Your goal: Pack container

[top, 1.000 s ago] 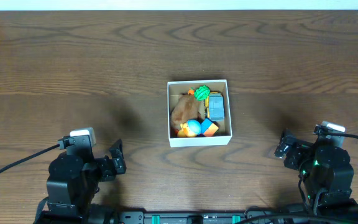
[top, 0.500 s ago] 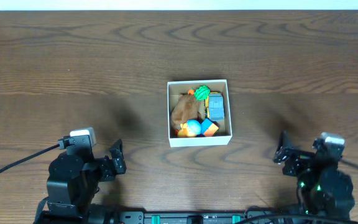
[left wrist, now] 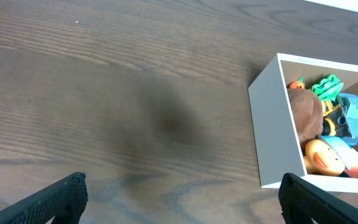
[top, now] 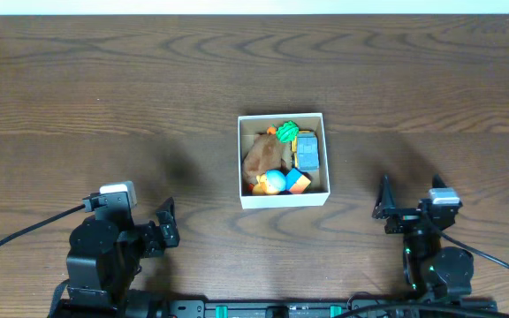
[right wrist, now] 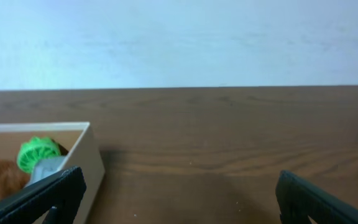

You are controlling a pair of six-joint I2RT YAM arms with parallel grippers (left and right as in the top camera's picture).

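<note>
Two robot arms sit at the near edge of a dark wood-grain table [top: 104, 88], seen from above. The left gripper [top: 167, 223] is low at the near left, a black cable [top: 25, 231] trailing off its base toward the table's left side; the right gripper [top: 387, 212] is at the near right, pointing up the table. Both wrist cameras show black fingertips spread to the bottom corners of the picture with only bare wood between them: each pair of jaws stands wide apart, gripping nothing.

Well apart from both, at the middle of the table, stands the container [top: 284, 198], a square white box with a brown inside and no lid. It holds a brown plush [top: 259, 155], a green toy [top: 286, 132] at its far edge, a blue-grey toy [top: 308, 152] along its right wall, and an orange-and-blue toy [top: 275, 181] beside an orange block [top: 300, 183] at the near wall.

The left wrist view shows the box's plain white outer side, off to the right of that gripper. Only the right wrist view looks level across the wood, catching a corner of the box at its left and, beyond the table's far edge, a pale blank wall [right wrist: 179, 37]
</note>
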